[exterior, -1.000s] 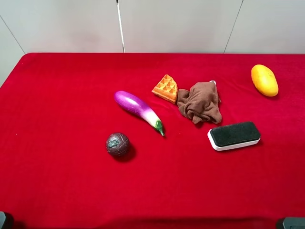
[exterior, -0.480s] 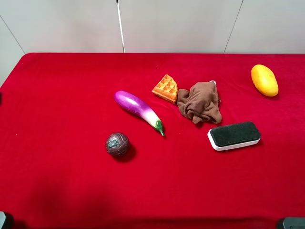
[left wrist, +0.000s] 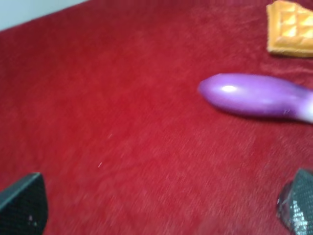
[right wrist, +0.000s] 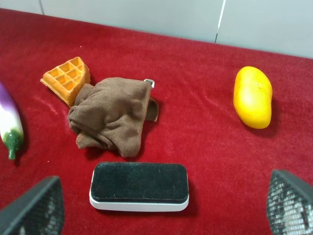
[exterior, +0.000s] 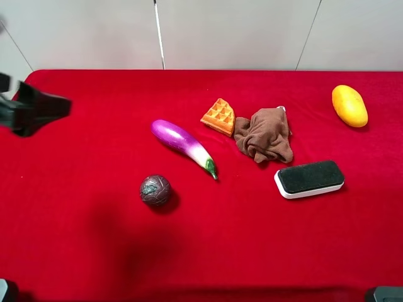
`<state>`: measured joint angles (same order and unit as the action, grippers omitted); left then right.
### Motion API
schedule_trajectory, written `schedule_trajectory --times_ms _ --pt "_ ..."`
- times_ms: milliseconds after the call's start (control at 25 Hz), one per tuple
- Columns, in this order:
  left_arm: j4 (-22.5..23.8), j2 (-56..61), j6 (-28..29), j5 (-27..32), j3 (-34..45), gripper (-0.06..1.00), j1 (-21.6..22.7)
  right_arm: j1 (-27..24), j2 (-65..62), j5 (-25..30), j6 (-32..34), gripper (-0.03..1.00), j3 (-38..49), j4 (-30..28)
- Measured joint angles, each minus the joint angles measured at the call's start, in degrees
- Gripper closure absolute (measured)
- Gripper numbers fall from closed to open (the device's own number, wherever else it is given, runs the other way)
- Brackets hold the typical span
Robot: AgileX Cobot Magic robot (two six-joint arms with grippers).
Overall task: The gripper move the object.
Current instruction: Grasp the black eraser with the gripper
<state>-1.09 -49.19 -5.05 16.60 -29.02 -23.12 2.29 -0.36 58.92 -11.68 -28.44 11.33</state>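
left gripper [left wrist: 157, 209]: fingers [left wrist: 22, 205] gaping wide, holding nothing, hovering high over the table's left edge
right gripper [right wrist: 161, 208]: fingers [right wrist: 34, 209] spreading wide too, gripping nothing, not touching the eraser [right wrist: 139, 186]

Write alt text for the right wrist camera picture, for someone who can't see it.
A black-topped white eraser lies on a red tablecloth before the open right gripper. Beyond it: brown rag, waffle piece, mango, eggplant tip.

Red-cloth table [exterior: 75, 251] (evenly lit) against a pale, seemingly panelled wall [exterior: 233, 31].
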Motion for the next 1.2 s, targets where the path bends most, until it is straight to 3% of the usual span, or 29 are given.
schedule_trajectory --times_ms 200,1200 --pt "0.00 -5.81 -0.06 -3.53 -1.85 -0.04 -4.26 0.00 0.00 0.00 0.00 0.34 0.00 0.00" --pt "1.09 -29.42 -0.10 -4.36 -18.99 -0.03 -24.11 0.00 0.00 0.00 0.00 0.34 0.00 0.00"
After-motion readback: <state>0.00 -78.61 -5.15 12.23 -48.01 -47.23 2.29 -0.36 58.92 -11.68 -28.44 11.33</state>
